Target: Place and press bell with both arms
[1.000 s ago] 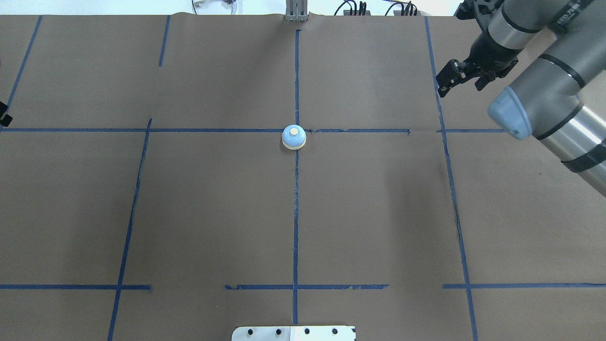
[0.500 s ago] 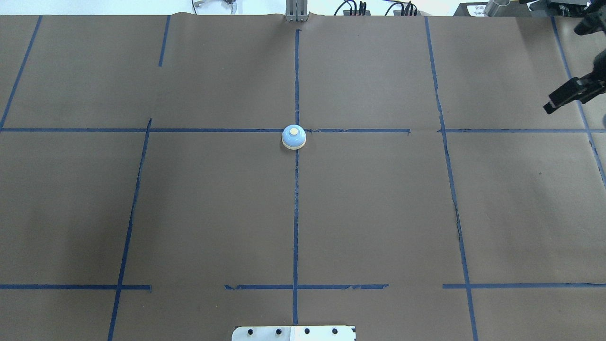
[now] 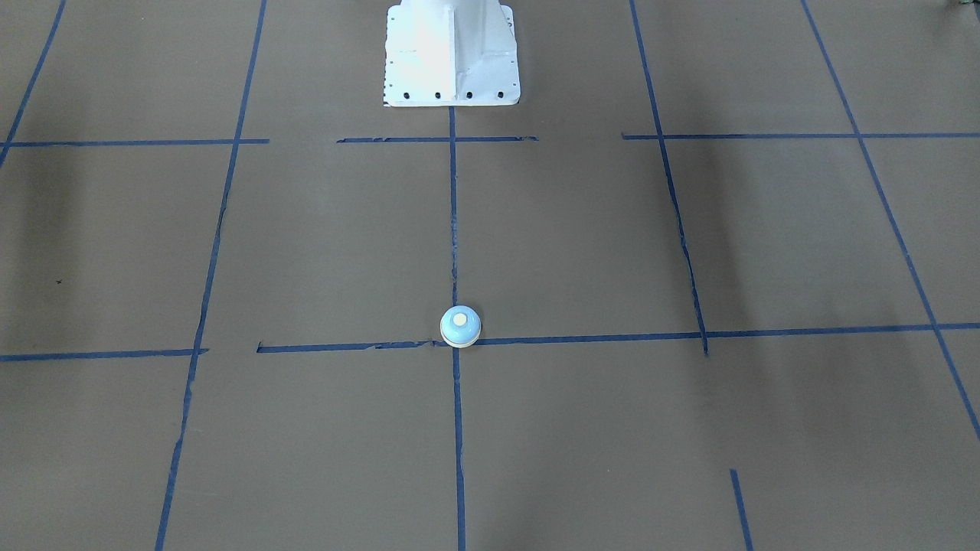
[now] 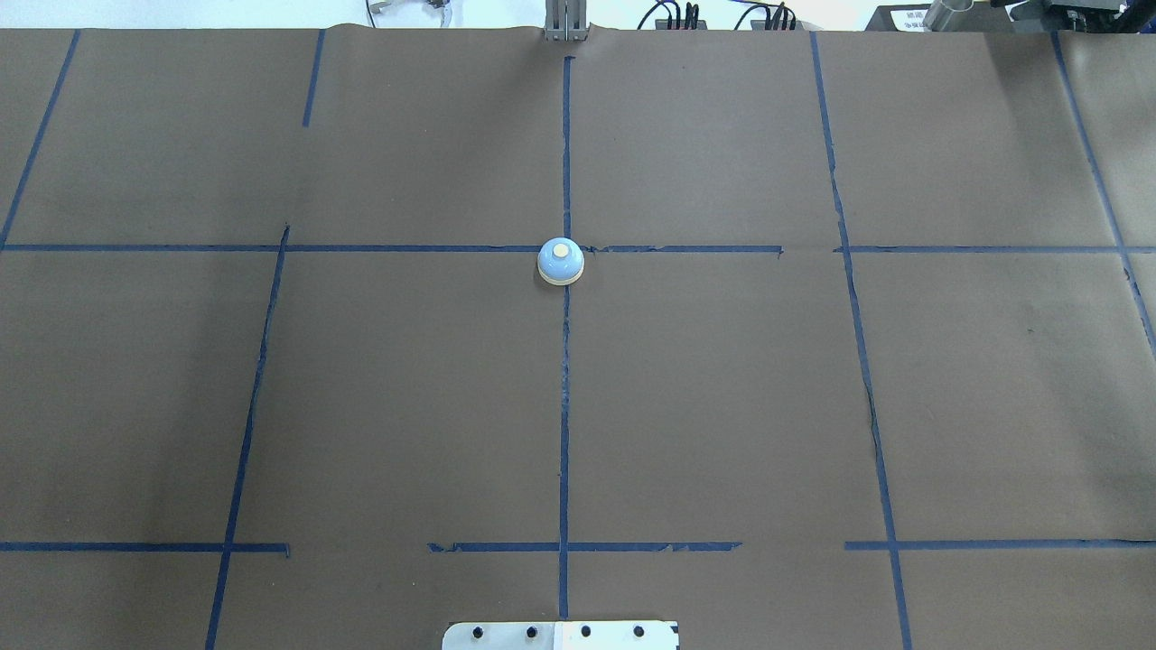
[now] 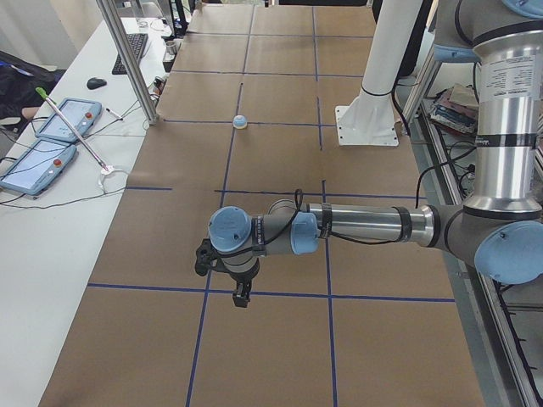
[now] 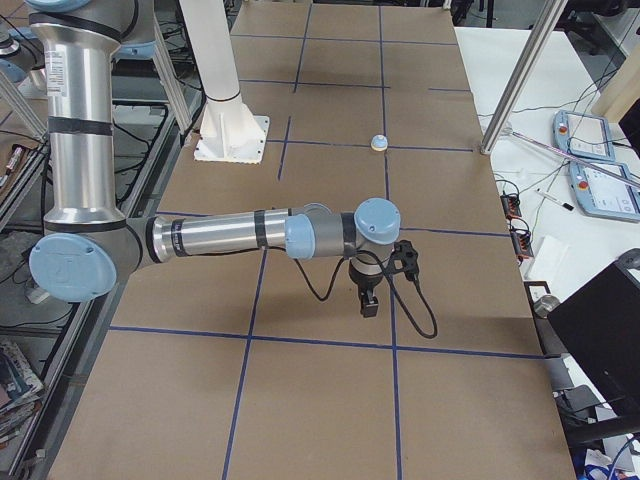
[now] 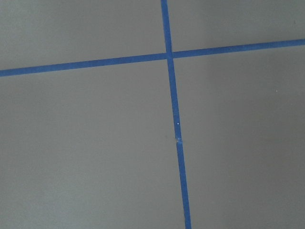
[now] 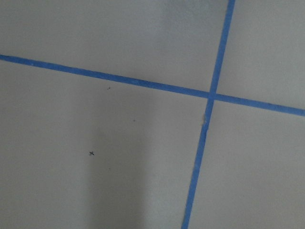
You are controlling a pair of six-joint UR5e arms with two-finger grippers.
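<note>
In the front view the bell [image 3: 460,327] stands upright on the brown table [image 3: 321,245], straight out from the white base [image 3: 452,53] and well apart from it. It is on a crossing of blue tape lines [image 3: 453,229], with its cream button up. From overhead the bell stands free on that crossing, toward the far side of the table from the base. In the left view the left arm [image 5: 365,225] lies low and level over the table, well out to the side of the base. The left gripper [image 5: 242,295] hangs down above a tape line, well apart from the bell, which shows small to the left of the base. I cannot tell whether its jaws are wide or narrow. In the right view the right arm [image 6: 220,238] reaches out level on the other side of the base, and the right gripper [image 6: 367,300] points down at the table near a tape line, well apart from the bell. Its jaw width cannot be told either. Each wrist view shows only the table and a crossing of tape lines
</note>
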